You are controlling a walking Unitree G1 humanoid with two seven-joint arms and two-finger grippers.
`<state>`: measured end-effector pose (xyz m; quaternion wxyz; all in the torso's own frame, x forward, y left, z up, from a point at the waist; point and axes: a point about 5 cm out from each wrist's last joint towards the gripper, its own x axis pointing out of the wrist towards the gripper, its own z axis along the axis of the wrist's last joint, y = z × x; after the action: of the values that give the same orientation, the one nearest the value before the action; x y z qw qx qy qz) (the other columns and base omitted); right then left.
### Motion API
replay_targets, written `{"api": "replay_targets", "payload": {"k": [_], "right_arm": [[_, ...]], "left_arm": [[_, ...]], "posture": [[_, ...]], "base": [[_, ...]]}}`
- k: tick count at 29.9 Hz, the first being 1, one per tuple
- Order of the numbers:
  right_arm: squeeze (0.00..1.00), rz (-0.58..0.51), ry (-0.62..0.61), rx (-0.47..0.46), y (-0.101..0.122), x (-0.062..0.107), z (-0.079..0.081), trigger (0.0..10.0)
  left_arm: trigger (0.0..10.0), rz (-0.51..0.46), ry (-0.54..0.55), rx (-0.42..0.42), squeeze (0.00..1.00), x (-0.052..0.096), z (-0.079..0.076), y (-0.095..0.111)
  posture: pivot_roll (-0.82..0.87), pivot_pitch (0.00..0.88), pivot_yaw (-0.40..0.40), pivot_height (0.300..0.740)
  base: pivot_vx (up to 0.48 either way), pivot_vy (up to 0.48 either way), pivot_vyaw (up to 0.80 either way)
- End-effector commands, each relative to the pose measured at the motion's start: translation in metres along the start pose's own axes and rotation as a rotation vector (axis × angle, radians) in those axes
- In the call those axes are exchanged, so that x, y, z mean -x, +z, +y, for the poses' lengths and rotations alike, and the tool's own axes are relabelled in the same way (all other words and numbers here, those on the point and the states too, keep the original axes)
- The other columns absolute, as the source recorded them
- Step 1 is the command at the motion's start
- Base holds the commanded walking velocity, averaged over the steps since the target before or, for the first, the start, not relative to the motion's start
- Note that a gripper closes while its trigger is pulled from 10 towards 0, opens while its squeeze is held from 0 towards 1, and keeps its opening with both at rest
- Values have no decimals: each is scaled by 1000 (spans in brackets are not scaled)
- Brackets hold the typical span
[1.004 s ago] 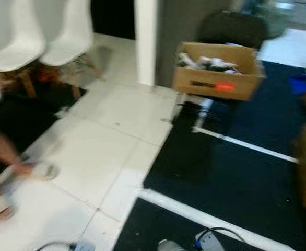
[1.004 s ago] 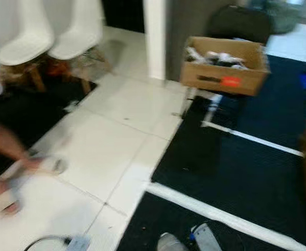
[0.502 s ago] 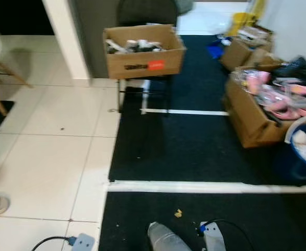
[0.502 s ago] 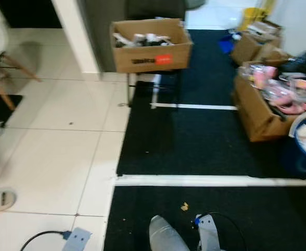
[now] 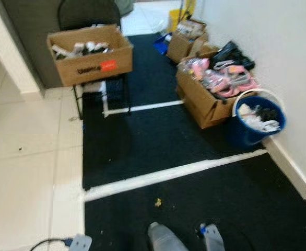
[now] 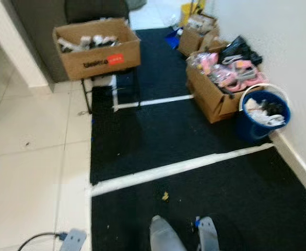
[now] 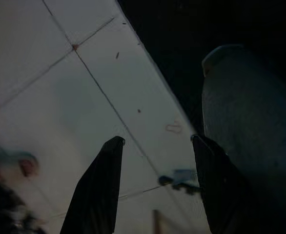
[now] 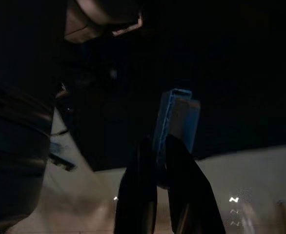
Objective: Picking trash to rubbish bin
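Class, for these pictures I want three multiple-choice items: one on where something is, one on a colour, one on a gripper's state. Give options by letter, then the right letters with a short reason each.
1. Where does the bucket stand?
A. On the white tiles
B. By the wall, next to the box of pink things
C. On the chair

2. What colour is the label on the box on the chair?
A. Green
B. Yellow
C. Red

3. How does the right gripper stand?
A. Shut on a blue piece
B. Wide open with nothing in it
C. Shut on a bottle

Answers: 1 B, the eye views show the blue bucket on the dark mat against the wall beside that box. 2 C, a red patch shows on the box's front. 3 A, the right wrist view shows the two fingers pinched on the lower end of the blue piece.
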<state>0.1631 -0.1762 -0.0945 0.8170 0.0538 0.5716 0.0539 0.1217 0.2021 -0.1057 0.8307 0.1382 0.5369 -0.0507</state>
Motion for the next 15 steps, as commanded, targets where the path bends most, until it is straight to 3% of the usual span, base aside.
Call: {"api": "replay_targets", "payload": {"k": [1,3,7,15], "right_arm": [[0,-1122,553,283,269,125,136,10000],[0,-1121,567,290,268,125,139,10000],[0,-1110,614,314,266,127,147,10000],[0,-1118,621,331,265,128,149,10000]], "left_arm": [[10000,42,-21,19,0,2,-6,-12],[10000,42,-20,20,0,2,-5,-12],[10000,49,-24,21,0,2,-6,-15],[10000,55,-26,22,0,2,-7,-17]], "posture": [[-50,19,48,740],[-50,19,48,740],[-46,21,50,740],[-44,27,54,740]], "base": [[0,0,0],[0,0,0],[347,0,0],[352,0,0]]}}
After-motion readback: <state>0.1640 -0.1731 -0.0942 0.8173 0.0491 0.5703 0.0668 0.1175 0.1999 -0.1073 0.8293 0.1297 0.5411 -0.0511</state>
